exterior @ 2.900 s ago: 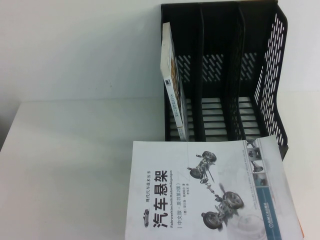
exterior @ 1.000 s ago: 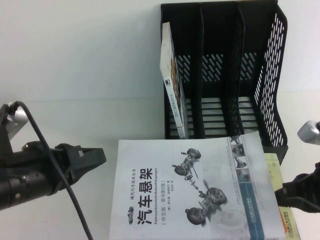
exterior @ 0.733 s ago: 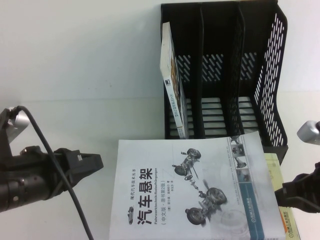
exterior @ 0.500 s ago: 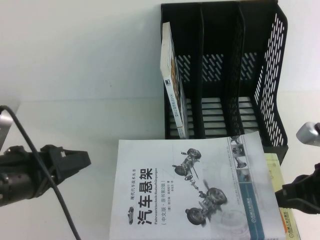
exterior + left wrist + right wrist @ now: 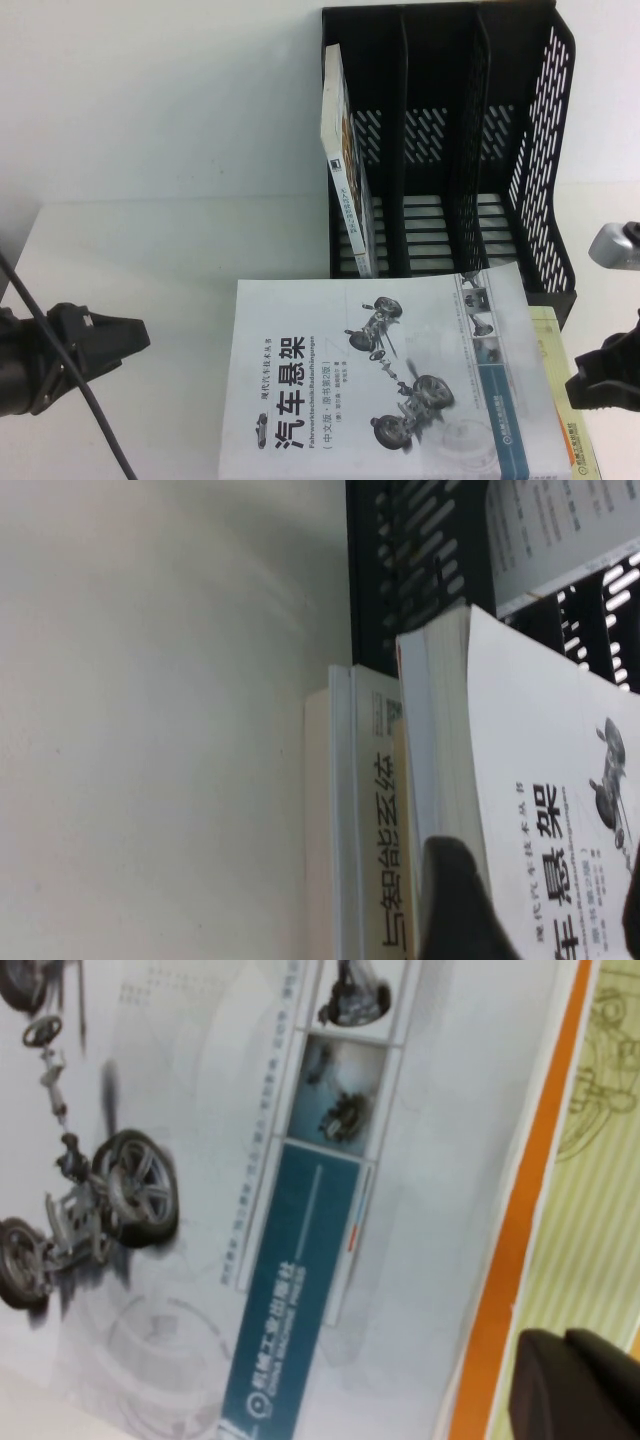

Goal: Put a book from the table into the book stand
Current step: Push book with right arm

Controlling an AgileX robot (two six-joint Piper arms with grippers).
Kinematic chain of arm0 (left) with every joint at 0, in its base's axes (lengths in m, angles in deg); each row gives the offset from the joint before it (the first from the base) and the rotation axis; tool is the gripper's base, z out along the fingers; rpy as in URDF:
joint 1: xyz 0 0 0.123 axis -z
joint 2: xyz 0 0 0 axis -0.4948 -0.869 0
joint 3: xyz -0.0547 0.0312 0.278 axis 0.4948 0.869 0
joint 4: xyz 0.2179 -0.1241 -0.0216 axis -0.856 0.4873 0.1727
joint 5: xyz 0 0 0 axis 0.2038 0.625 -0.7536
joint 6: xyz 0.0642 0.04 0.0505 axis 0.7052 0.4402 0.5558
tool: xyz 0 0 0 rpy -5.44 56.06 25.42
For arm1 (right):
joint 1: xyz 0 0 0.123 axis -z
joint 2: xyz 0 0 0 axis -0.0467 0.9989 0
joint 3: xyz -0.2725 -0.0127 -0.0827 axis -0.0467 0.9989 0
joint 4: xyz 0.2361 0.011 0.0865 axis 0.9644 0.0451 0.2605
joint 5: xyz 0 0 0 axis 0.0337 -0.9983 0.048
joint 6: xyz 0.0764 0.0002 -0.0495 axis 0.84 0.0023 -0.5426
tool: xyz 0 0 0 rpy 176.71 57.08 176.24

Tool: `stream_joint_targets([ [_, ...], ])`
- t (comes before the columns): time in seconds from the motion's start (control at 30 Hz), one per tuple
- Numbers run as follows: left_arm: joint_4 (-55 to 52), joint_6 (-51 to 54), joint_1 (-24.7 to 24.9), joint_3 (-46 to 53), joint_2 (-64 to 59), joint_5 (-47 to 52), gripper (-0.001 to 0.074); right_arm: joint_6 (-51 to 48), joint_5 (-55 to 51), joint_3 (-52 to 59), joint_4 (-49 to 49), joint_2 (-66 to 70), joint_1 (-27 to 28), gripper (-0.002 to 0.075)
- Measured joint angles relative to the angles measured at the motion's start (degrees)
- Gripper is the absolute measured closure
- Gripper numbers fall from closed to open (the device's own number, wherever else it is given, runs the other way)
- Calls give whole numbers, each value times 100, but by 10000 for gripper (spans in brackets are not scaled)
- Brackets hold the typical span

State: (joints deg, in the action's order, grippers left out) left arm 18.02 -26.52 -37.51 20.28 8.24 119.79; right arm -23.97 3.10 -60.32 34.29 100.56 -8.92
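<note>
The large white-grey paperback book (image 5: 385, 385) lies on the white counter (image 5: 150, 270) before the black slotted book stand (image 5: 450, 150), left pincer (image 5: 135, 335) released alongside; right pincer (image 5: 575, 385), grip unclear, opposite.

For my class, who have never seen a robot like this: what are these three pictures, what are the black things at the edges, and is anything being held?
This is a two-armed robot working at a white table. The big picture looks down from a raised camera on the robot's side. The other two come from small cameras on each wrist, so they show close-ups.

The black shape at the left edge is the left gripper, a two-fingered claw, open beside the book and holding nothing. The black shape at the right edge is the right gripper, next to the book's other side; its fingers' state is unclear.

The book, with car suspension drawings, lies flat on top of another book with an orange border. Behind stands the black book stand, with one thin white book already upright in its leftmost slot.
</note>
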Motion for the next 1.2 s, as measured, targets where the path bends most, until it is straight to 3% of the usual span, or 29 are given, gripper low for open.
stream_joint_targets([
  [0.47, 168, -7, 0, 0, -361, 102, 406, -193, 100, -41, 745, 48, 0, 728],
  [0.63, 413, 176, 0, 0, -536, 194, 456, -228, 235, -63, 856, 48, 0, 728],
  [0.93, 451, 286, 0, 0, -627, 316, 512, 448, 168, -133, -180, 48, 0, 728],
  [1.2, 451, 337, 0, 0, -627, 353, 513, 155, 143, -133, 115, 116, -35, 728],
])
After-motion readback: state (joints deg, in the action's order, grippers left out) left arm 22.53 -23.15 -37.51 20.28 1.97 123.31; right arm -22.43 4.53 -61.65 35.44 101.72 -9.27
